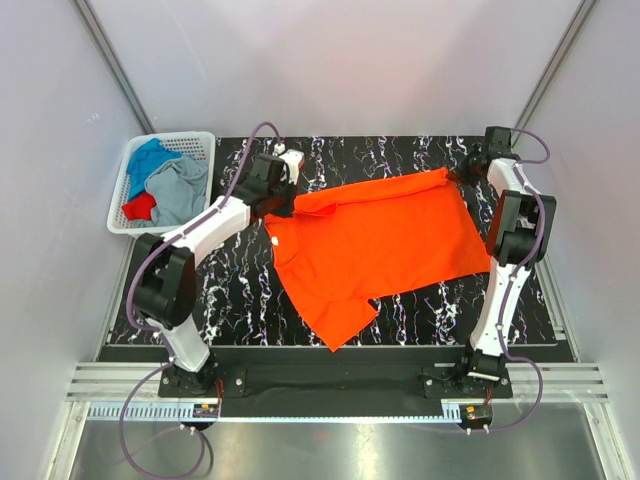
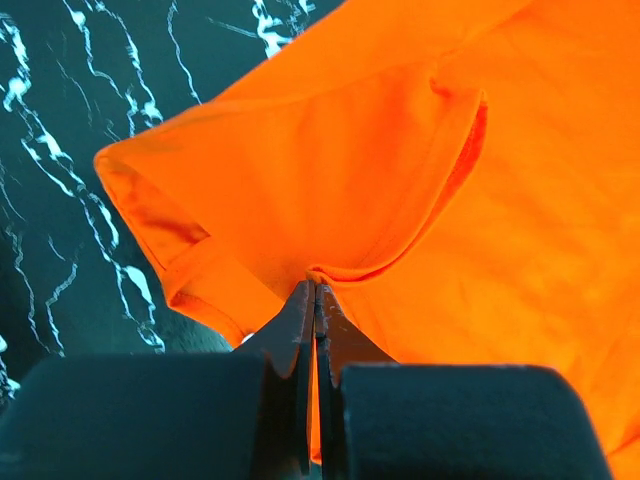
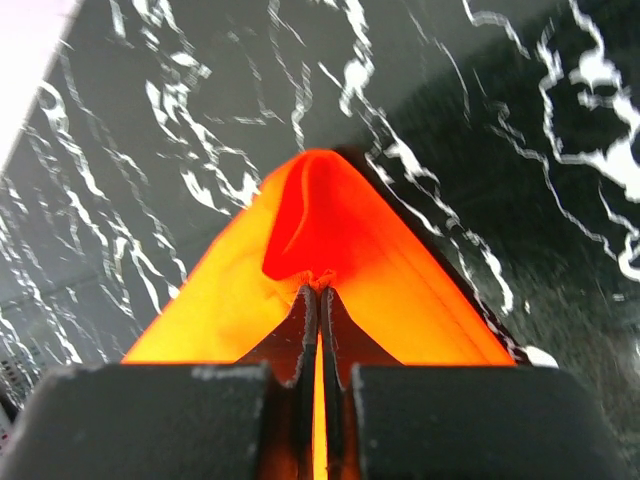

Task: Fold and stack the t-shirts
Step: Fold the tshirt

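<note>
Soft orange t-shirt [image 1: 375, 245] spread rumpled on black white-veined surface [image 1: 235, 290], left claw [image 2: 314, 292] pinched tight on a fold, right claw [image 3: 318, 290] clamped on a folded corner, white lattice basket [image 1: 185, 142] at left

Both arms reach forward, with left gripper [image 2: 313, 288] and right gripper [image 3: 320, 286] each clamped on the orange t-shirt [image 1: 385, 240].
</note>
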